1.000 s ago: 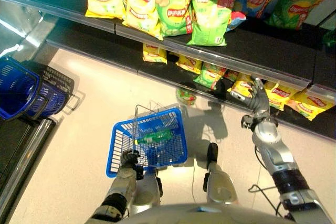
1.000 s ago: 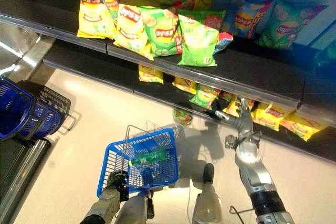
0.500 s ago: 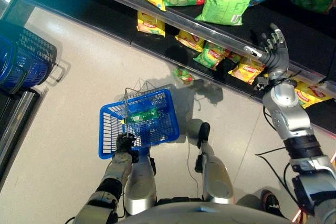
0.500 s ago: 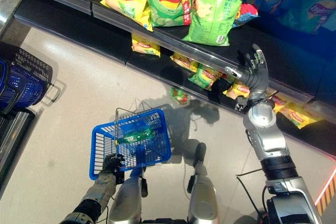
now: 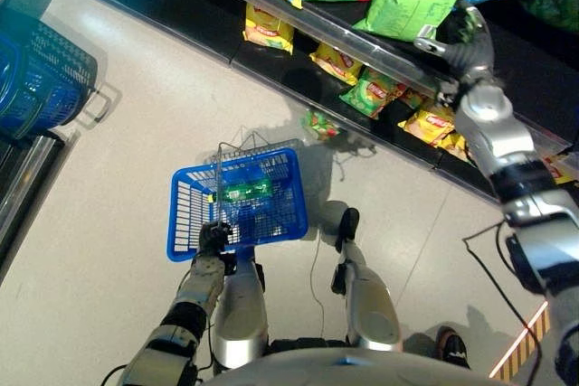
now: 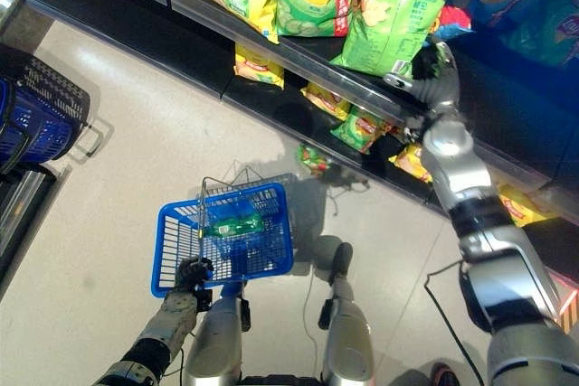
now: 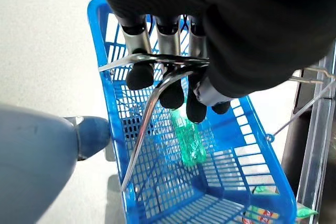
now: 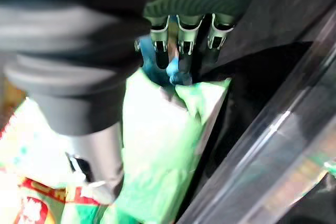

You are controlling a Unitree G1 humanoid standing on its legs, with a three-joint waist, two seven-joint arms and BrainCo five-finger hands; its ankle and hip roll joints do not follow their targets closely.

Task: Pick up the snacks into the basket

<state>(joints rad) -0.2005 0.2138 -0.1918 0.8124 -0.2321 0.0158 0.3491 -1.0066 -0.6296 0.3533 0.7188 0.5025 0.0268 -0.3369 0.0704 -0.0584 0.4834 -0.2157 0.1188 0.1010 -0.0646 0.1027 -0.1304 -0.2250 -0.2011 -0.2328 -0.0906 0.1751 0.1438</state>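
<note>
The right hand (image 6: 441,79) is raised to the upper shelf (image 6: 308,59), its fingers (image 8: 181,51) reaching straight along the far edge of a green snack bag (image 8: 168,145) with the thumb set against the bag's near face; whether it has pinched the bag or merely rests against it, I cannot tell, as the fingertips lie partly behind the bag's corner; in the head views this is the large green bag (image 6: 391,20) leaning at the right end of the row of yellow and green bags, beside the dark bare stretch of shelf; the left hand (image 5: 213,240) hangs low, its fingers curled round the wire handle (image 7: 157,66) of the blue basket (image 5: 185,223), which it carries above the pale floor (image 5: 109,187); one green bottle (image 5: 246,191) already lies in the basket; a small packet (image 6: 312,160) lies on the floor in front of the lower shelf; the step in hand looks to be the reach and grasp of the green bag; the next move likely calls for closing firmly on its edge, drawing it off the shelf over the clear front lip, then carrying it down over the basket.
</note>
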